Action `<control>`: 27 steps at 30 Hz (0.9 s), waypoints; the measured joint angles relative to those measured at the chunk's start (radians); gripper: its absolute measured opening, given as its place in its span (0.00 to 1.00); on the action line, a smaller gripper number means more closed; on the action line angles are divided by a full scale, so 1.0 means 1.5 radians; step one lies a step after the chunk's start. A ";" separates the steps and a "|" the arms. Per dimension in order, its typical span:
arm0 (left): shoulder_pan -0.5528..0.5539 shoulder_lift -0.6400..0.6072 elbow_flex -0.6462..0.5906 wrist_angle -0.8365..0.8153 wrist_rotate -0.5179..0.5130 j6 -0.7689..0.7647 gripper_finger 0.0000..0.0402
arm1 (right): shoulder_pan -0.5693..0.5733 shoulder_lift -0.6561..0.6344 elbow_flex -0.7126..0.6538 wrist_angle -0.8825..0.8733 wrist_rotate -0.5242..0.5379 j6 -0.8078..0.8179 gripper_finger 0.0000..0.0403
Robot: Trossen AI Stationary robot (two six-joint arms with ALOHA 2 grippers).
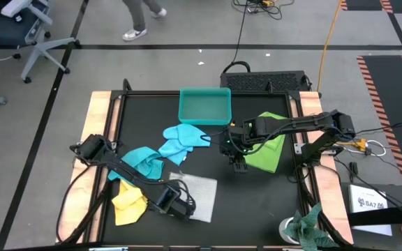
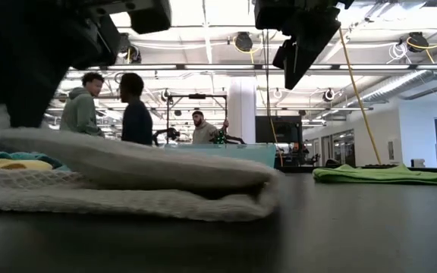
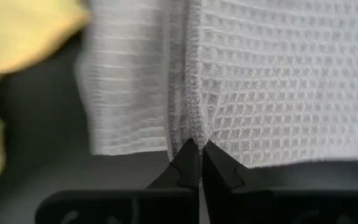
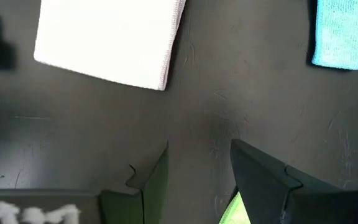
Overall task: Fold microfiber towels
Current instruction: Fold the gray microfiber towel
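Observation:
A pale grey waffle-weave towel (image 1: 199,189) lies near the table's front, seen close up in the low view (image 2: 143,178). My left gripper (image 1: 175,202) stands over the towel's left end, pointing down, shut on the cloth (image 3: 199,152). A yellow towel (image 1: 128,203) lies bunched just left of it. Turquoise (image 1: 142,162) and light blue (image 1: 181,141) towels lie crumpled at mid-table. My right gripper (image 1: 238,166) hangs open above bare table (image 4: 197,168), beside a flat lime green towel (image 1: 269,148). My left gripper pinches the pale grey towel at its stitched hem (image 3: 193,124) between its two fingertips, coming from above and pointing down. The held end (image 2: 2,125) is raised off the table. The rest of the towel lies doubled on the tabletop (image 2: 203,201). How many layers are pinched does not show.
A teal plastic tray (image 1: 204,106) stands at the back middle of the table. A mottled green-and-white rag (image 1: 306,226) lies on the front right rim. People (image 2: 105,106) stand in the room beyond the table. Bare black tabletop (image 1: 257,202) shows at front right.

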 joint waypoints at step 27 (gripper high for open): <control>-0.019 0.000 0.022 -0.099 0.024 -0.048 0.01 | 0.104 0.080 -0.191 0.471 -0.090 -0.002 0.00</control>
